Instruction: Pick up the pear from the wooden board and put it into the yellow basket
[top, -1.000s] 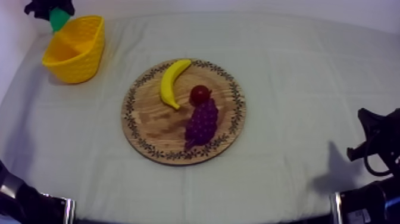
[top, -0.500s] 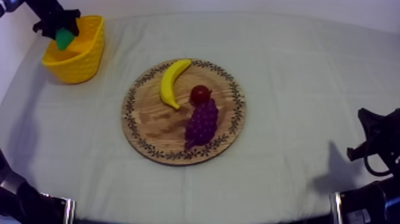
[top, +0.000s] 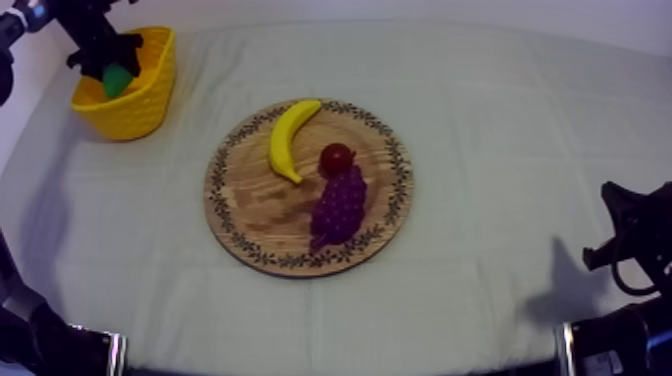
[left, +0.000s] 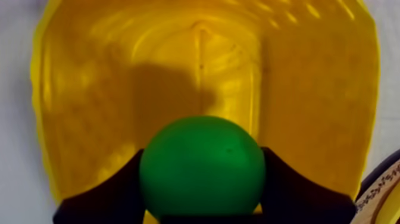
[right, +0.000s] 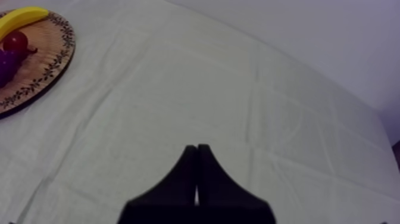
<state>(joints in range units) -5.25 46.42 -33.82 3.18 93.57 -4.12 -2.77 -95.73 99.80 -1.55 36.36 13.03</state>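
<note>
The green pear (top: 116, 79) hangs just over the mouth of the yellow basket (top: 150, 95) at the far left of the table, with my left gripper (top: 112, 72) shut on it. In the left wrist view the pear (left: 202, 167) sits between the two black fingers (left: 110, 196), above the basket's inside (left: 178, 77). My right gripper (right: 197, 152) is shut on nothing, its fingers together as a narrow wedge over bare cloth, and rests low at the right (top: 625, 235). The round wooden board (top: 250, 205) lies mid-table.
On the board lie a banana (top: 290, 138), a small red fruit (top: 336, 158) and a bunch of grapes (top: 339, 205). From the right wrist view the board's edge (right: 41, 74) lies well beyond the gripper. Open cloth stretches between the board and my right arm.
My left gripper has carried the pear from behind the basket's far rim down over its opening. The right arm and the fruit on the board have not moved.
</note>
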